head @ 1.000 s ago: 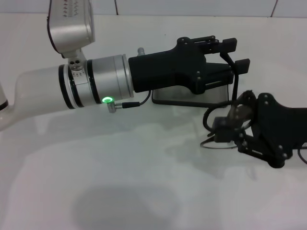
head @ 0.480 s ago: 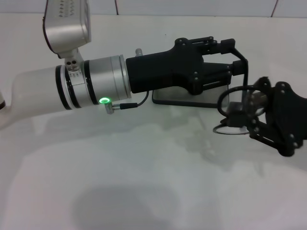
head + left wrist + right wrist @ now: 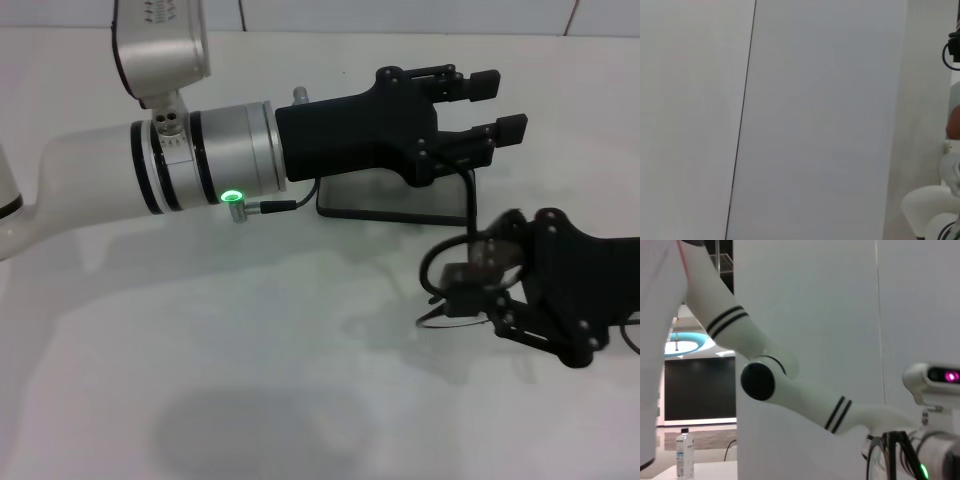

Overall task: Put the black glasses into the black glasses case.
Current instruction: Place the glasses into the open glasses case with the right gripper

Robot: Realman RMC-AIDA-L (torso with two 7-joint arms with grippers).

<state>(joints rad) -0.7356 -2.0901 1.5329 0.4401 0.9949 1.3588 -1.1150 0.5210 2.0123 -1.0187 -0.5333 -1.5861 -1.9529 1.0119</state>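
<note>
Our right pincer (image 3: 470, 285) grips the thin black wire-framed glasses (image 3: 447, 268) just in front of the oblong black hard-shell case (image 3: 390, 205); our left pincer (image 3: 490, 105), released, hovers over it.

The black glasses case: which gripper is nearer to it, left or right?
Left. The left gripper hangs directly over the black glasses case, jaws open. The right gripper sits beside the case's near right corner, holding the black glasses.

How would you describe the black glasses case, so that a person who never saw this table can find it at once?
Find the left gripper, the big black one reaching across the white table from the silver arm. The black glasses case lies flat on the table directly under it, mostly hidden. Unlike the thin wiry black glasses at the right gripper nearby, it is a low, solid oblong.
</note>
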